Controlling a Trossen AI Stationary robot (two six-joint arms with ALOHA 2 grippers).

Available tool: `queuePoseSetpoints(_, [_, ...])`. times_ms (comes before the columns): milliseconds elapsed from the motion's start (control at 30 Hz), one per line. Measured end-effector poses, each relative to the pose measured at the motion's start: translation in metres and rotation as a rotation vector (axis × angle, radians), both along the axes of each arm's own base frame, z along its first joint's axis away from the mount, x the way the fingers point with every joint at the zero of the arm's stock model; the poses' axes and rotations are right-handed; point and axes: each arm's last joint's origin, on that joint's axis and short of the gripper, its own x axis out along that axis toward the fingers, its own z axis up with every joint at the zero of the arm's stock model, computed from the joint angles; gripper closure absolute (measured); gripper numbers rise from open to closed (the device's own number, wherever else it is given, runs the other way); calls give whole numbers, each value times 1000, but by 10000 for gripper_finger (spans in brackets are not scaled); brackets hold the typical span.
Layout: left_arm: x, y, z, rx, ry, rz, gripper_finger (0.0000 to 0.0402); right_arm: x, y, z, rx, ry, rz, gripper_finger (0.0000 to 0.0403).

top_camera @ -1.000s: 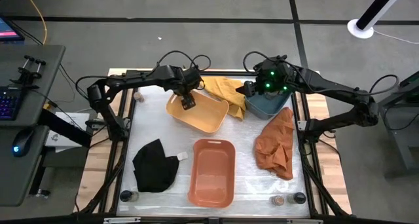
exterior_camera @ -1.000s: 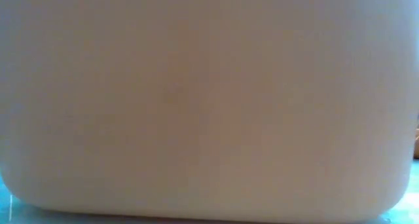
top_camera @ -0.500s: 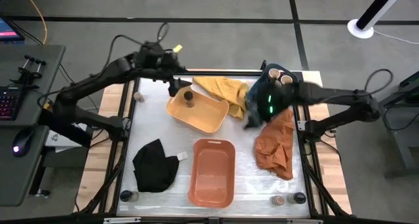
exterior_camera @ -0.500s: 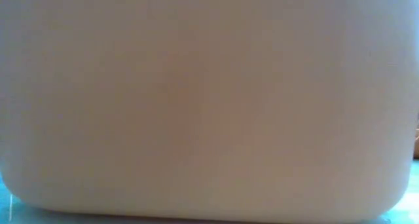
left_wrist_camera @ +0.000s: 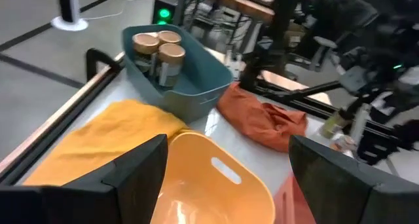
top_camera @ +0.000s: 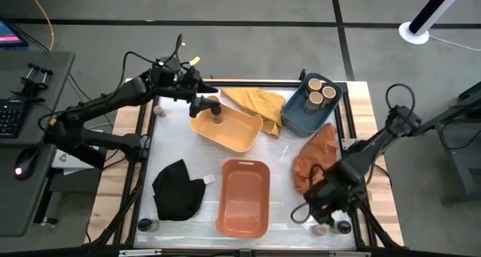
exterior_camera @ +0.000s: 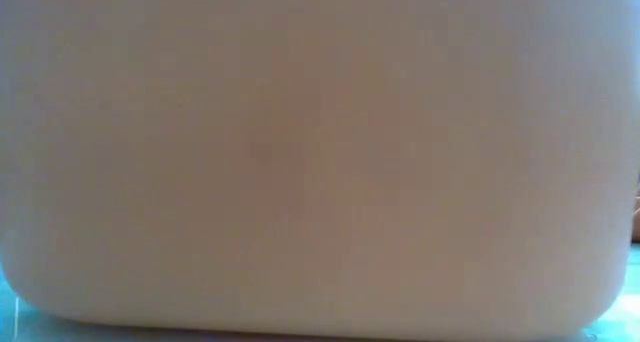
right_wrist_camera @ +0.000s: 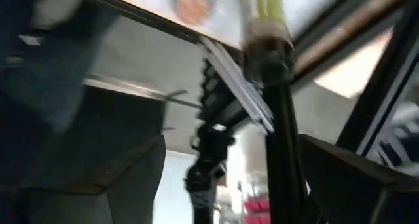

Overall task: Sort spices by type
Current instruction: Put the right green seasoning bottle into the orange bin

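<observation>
While both arms hang over the table point(top_camera: 180, 148), I note the right gripper point(top_camera: 322, 204) at the near right corner, jaws wide and empty. Two spice jars point(top_camera: 331, 228) stand upright just nearward of it, their long axes vertical; my right arm is far nearer to them than the left. The left gripper point(top_camera: 201, 105), also wide and empty, hovers at the far rim of the yellow tub point(top_camera: 237, 133), just beside one dark jar point(top_camera: 216, 110) inside. Three tan-topped jars point(top_camera: 316, 92) stand in the blue tub point(top_camera: 297, 118). One more jar point(top_camera: 145, 225) sits near left. Room behind: too unclear.
</observation>
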Motion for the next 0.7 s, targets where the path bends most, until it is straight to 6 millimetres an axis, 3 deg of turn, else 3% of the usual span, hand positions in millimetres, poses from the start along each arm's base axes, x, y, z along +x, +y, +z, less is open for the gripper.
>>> queuePoseSetpoints(133, [0,-1,2,-1,-16,-17,100,4,11,-24,-13,95,39,64])
queuePoseSetpoints(367, [0,0,5,-19,-46,-6,100,-1,9,-72,47,194,144,64])
queuePoseSetpoints(700, [0,-1,5,-52,-49,-18,100,-6,7,-102,180,151,194,64])
